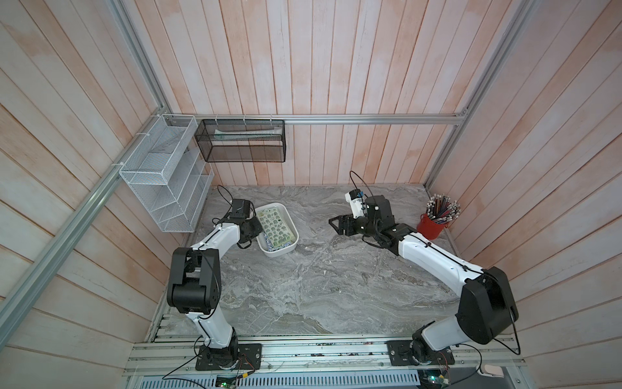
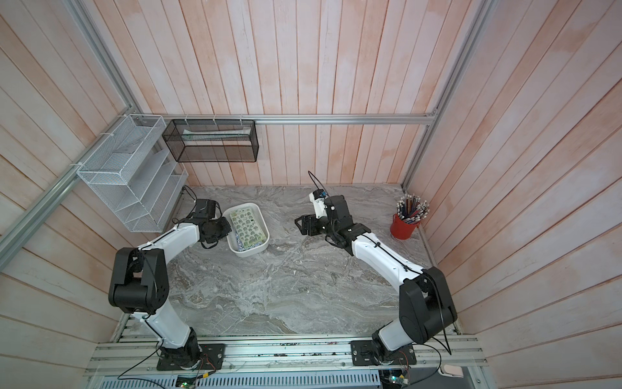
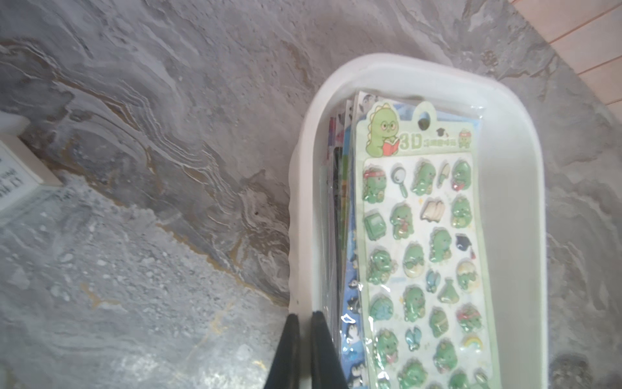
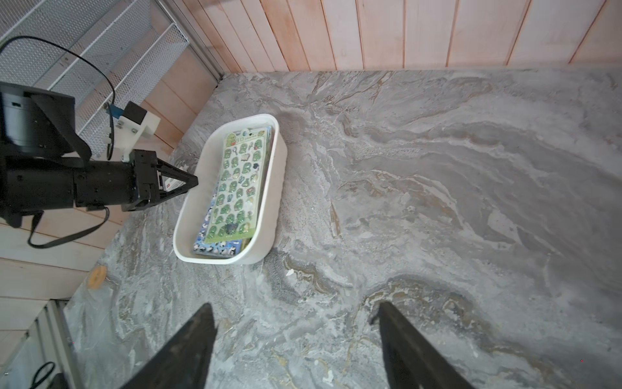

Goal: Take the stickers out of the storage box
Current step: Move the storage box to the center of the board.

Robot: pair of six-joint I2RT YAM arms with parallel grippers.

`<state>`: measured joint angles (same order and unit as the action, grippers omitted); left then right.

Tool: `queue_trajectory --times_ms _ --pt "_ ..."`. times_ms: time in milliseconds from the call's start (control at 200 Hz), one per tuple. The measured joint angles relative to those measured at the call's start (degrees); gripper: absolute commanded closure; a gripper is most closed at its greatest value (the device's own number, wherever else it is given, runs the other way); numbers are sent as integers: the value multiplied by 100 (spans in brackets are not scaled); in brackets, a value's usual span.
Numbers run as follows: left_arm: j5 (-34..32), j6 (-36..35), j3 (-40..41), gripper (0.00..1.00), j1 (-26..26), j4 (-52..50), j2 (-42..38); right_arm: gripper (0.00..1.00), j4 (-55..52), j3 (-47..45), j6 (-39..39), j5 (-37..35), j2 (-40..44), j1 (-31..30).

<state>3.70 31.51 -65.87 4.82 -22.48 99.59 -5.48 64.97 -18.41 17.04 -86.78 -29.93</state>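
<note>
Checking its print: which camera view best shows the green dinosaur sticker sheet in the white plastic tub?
The left wrist view: the green dinosaur sticker sheet is close up, every figure distinct, one end cut off. The right wrist view shows it whole but small; in both top views it is a tiny greenish patch.

You've got stickers (image 3: 420,252) in pale green with little green dinos, plus a blue penguin sheet (image 3: 350,323), plain white storage box (image 3: 511,202), swirly grey marble table (image 3: 151,134).
</note>
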Motion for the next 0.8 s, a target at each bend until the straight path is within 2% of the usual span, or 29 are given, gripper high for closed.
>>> queue_trajectory --times_ms 70,295,470,800 --pt "37 170 160 100 157 52 -146 47 -210 236 11 15 -96 -66" --pt "57 660 319 100 866 162 -286 55 -767 831 -4 28 -461 -295" --pt "33 973 321 100 1333 363 -286 60 -1141 1344 48 -48 -1091 -588" --pt "33 1235 409 100 1659 739 -197 71 -1856 2461 192 -645 -2457 -752"
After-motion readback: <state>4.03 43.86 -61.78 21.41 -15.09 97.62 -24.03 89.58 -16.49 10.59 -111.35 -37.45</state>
